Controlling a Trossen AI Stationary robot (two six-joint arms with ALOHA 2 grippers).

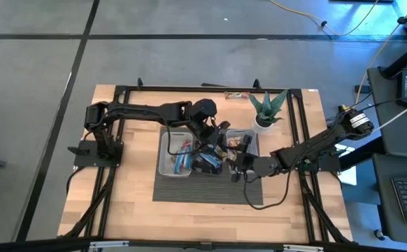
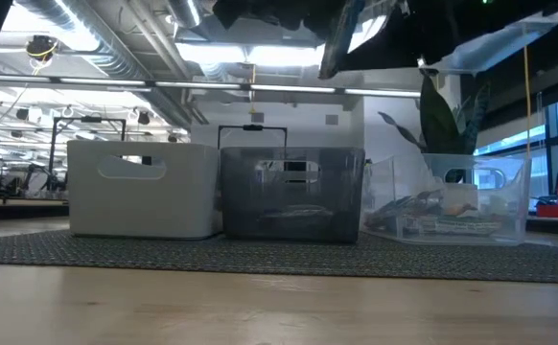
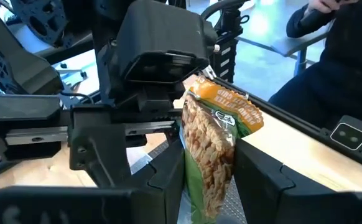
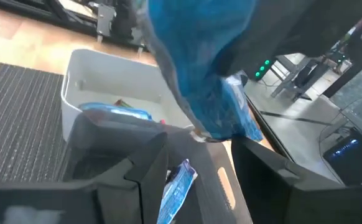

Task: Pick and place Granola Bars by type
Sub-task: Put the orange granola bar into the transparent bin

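Nearest in the low view is the bare wood of the tabletop (image 2: 260, 307), then the ribbed grey mat (image 2: 279, 254) on which three bins stand in a row: a white bin (image 2: 145, 192), a dark bin (image 2: 293, 196) touching it, and a clear bin (image 2: 452, 201) holding several bars.

From above, the bins sit side by side on the mat (image 1: 189, 192) in the middle of the tabletop (image 1: 133, 203). The white bin (image 1: 164, 155) holds blue-wrapped bars (image 1: 182, 159).

The right claw (image 1: 237, 170) hovers above the bins. Its wrist view shows its fingers open and empty, with a shiny blue wrapper just ahead of them. Below it lie the white bin (image 4: 106, 78) with a blue bar inside and the dark bin (image 4: 199, 186) with another blue wrapper.

The left claw (image 1: 216, 136) hangs over the middle bin's far side. In its own view its fingers grip a green and tan bar (image 3: 215, 149), held upright between them, with the right arm's wrist (image 3: 156, 56) close behind.

Farther back stands a spiky plant (image 1: 268, 108) in a white pot at the far right corner, and one loose bar (image 1: 236, 95) lies at the far edge. Beyond the tabletop a person in dark sleeves (image 3: 336, 56) sits
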